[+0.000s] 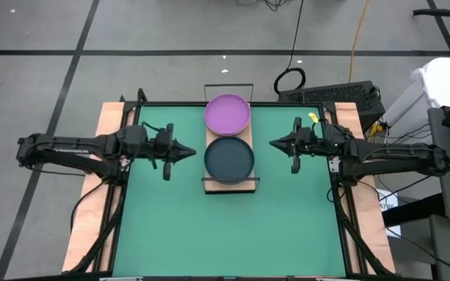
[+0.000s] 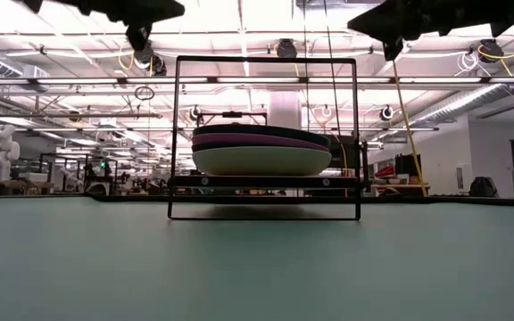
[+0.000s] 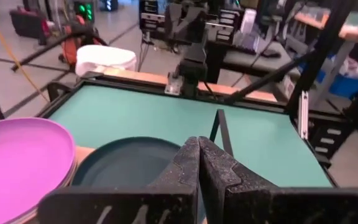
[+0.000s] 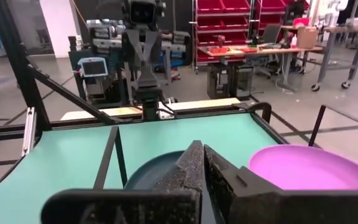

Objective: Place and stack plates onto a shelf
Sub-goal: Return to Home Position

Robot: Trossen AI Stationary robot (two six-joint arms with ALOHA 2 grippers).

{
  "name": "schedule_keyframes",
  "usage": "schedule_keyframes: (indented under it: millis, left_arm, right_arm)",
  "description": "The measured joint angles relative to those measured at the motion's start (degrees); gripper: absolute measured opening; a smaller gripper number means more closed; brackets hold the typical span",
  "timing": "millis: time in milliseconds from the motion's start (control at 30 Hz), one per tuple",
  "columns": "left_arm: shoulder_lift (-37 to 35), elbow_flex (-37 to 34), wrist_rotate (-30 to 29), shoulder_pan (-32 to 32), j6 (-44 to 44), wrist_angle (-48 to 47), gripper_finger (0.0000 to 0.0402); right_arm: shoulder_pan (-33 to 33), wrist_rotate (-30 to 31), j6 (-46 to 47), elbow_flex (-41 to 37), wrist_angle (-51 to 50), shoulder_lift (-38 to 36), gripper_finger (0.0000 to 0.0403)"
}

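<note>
The shelf [image 1: 230,186] is a narrow wood board with black wire ends, standing mid-table. Two stacks of plates rest on it. A purple plate [image 1: 226,114] tops the far stack and a dark grey plate [image 1: 229,158] tops the near one. In the low view a whitish plate [image 2: 261,161] lies lowest, with a purple band and a dark rim above it. My left gripper [image 1: 194,151] hovers shut, left of the dark plate and above the table. My right gripper [image 1: 272,143] hovers shut to the shelf's right. Both point level at the shelf and hold nothing. The wrist views show the shut fingers [image 3: 199,168] [image 4: 202,167] over the dark plate's edge [image 3: 126,163] [image 4: 151,173].
The green table mat [image 1: 225,234] lies bare in front of the shelf and on both sides of it. Wooden side rails [image 1: 92,203] run along the table's edges. Cables and a large black object lie on the floor beyond the far edge.
</note>
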Motion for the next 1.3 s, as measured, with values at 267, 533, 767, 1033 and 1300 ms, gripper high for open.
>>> schedule_keyframes:
  millis: [267, 533, 767, 1033, 1300]
  left_arm:
    - [-7.7, -11.1, -0.8, 0.3, 0.9, 7.3, 0.0001]
    - [-17.3, -22.9, -0.7, 0.3, 1.8, 8.6, 0.0001]
    - [-23.6, -31.9, 0.3, 0.3, -1.0, 16.8, 0.0001]
    - [-25.3, -33.7, 1.9, 0.3, 2.4, 15.9, 0.0001]
    - [-25.3, -33.7, 1.9, 0.3, 2.4, 16.4, 0.0001]
  right_arm:
    - [0.1, 0.1, -6.0, 0.0, -7.7, -2.5, 0.0000]
    - [0.1, -1.1, -9.7, -3.6, -8.4, -3.4, 0.0000]
    - [0.7, -1.3, -10.7, -15.2, 8.9, -6.8, 0.0000]
    - [0.8, 0.4, -11.4, -25.9, 18.1, -8.7, 0.0000]
    - [0.9, -1.4, -12.3, -31.2, 20.5, -10.1, 0.0000]
